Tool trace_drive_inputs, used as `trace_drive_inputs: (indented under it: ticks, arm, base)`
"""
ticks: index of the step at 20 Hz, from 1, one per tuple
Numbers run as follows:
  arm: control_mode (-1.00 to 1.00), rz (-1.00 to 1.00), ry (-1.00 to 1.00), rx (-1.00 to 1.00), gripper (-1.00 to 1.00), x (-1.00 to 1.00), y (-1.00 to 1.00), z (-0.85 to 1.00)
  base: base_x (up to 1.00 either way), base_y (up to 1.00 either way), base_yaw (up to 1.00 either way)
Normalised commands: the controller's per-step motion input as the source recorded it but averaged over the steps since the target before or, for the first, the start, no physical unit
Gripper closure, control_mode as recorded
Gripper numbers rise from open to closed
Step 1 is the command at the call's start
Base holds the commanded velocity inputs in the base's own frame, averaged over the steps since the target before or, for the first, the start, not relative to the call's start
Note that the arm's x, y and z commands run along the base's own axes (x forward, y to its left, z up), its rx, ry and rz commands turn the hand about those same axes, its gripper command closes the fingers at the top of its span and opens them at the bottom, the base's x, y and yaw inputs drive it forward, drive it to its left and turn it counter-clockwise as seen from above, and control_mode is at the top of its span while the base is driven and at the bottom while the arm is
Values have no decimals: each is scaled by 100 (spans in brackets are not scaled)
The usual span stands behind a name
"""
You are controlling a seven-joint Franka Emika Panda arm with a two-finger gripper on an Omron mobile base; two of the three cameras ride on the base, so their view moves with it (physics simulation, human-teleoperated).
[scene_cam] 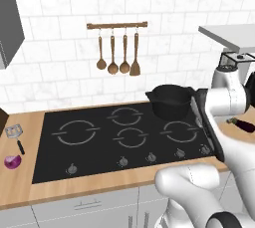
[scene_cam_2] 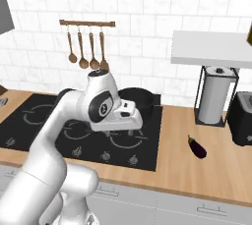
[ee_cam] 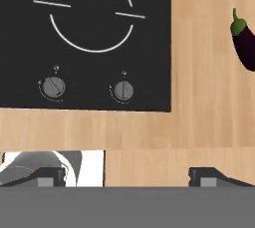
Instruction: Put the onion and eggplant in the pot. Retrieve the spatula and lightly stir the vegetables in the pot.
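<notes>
The black pot (scene_cam: 172,100) stands at the back right of the cooktop (scene_cam: 89,157), by the rear right burner. The purple onion (scene_cam: 12,162) lies on the wooden counter left of the cooktop. Just behind it lies the spatula (scene_cam: 15,133), with a slotted metal head and a black handle. The dark eggplant (scene_cam_2: 197,147) rests on the counter right of the cooktop and also shows at the right edge of the hand view (ee_cam: 244,43). My gripper (ee_cam: 127,177) hangs open over the cooktop's front right corner, left of the eggplant, with nothing between its fingertips (ee_cam: 214,174).
Wooden spoons and a brown wooden spatula hang on a wall rail (scene_cam: 117,48). A paper towel holder (scene_cam_2: 214,96) and a dark toaster (scene_cam_2: 242,118) stand at the back right under a white shelf (scene_cam_2: 211,47). Two cooktop knobs (ee_cam: 123,91) lie below my hand.
</notes>
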Motion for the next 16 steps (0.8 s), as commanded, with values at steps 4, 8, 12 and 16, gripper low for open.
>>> trace_drive_inputs:
  ticks: [4,8,12,16]
  arm:
    - [-100,0,-2,-7,-100,30,-100,-19]
    - [-100,2,-2,5,-100,48,-100,-5]
    - [-100,9,3,7,-100,43,-90,-8]
    - [-100,9,2,4,-100,34,-89,-15]
  base:
    - [0,0,0]
    - [0,0,0]
    - [0,0,0]
    - [0,0,0]
